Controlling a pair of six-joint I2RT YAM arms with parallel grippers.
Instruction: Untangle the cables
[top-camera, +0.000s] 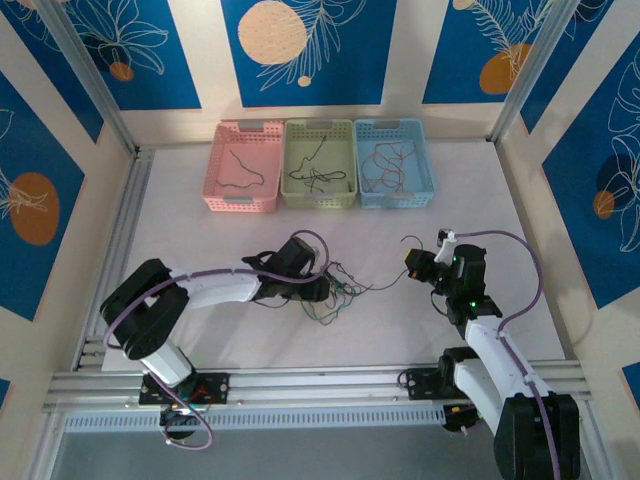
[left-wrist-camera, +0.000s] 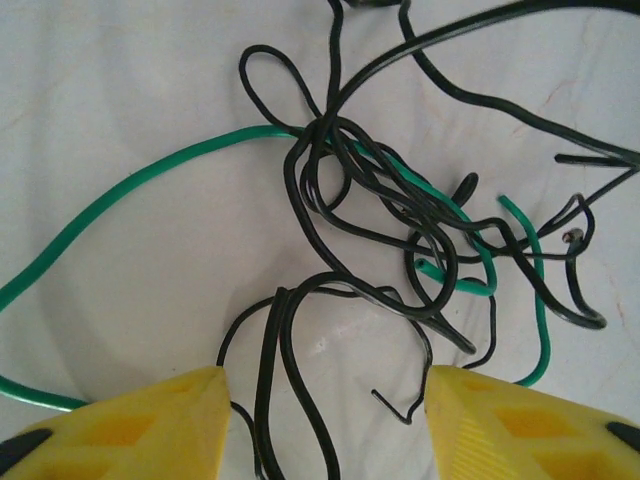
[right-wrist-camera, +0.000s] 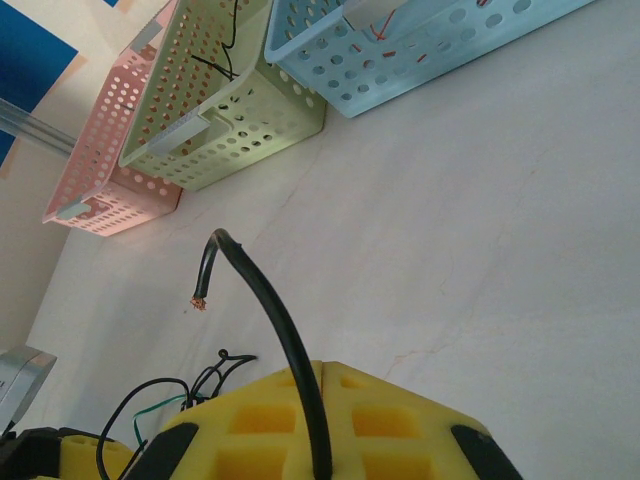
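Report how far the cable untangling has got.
Done: thin loose wires lie in the pink perforated plastic basket, the green basket and the blue basket.
In hand: the right gripper is shut on a black wire; the open left gripper hangs over the tangle of black and green wires on the white table.
Left: separating that tangle.

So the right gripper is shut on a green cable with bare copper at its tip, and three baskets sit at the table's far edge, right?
Not quite. The cable pinched in the right gripper is black, not green; the right wrist view shows it. Its tip is bare copper, and the three baskets sit at the far edge.
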